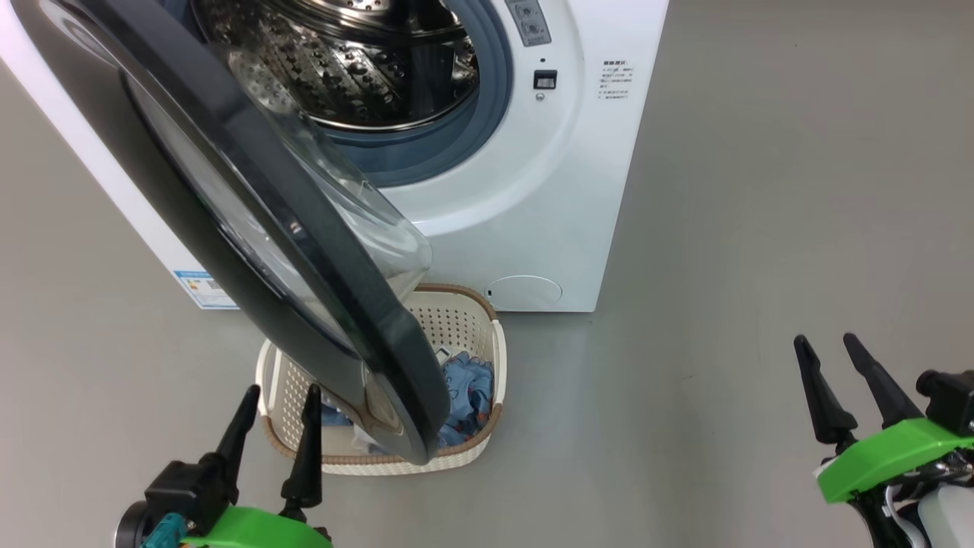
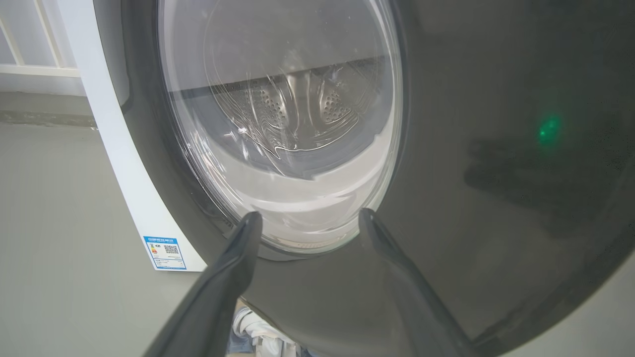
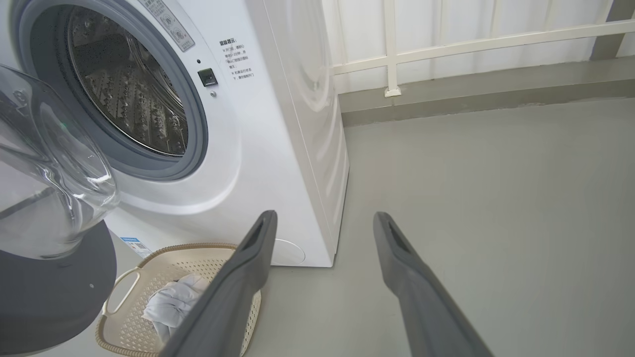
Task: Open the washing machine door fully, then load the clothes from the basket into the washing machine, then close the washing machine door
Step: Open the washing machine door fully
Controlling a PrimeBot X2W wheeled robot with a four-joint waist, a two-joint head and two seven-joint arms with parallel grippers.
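Observation:
The washing machine [image 1: 533, 190] [image 3: 278, 163] stands with its steel drum [image 1: 342, 68] exposed. Its door [image 1: 251, 198] [image 2: 446, 173] [image 3: 44, 238] is swung partway out, its black rim hanging over the basket [image 1: 464, 320] [image 3: 188, 258] on the floor. Clothes lie in the basket: a blue printed one [image 1: 468, 396] and a pale one [image 3: 173, 300], partly hidden by the door. My left gripper [image 1: 280, 396] [image 2: 307, 215] is open, its fingers close to the door's outer face with nothing between them. My right gripper [image 1: 825, 346] [image 3: 325, 218] is open over bare floor, well right of the machine.
Grey floor [image 1: 761, 228] stretches wide to the right of the machine. A white railing and low ledge [image 3: 471, 49] run along the back. A blue label sticker [image 1: 199, 288] marks the machine's lower left front.

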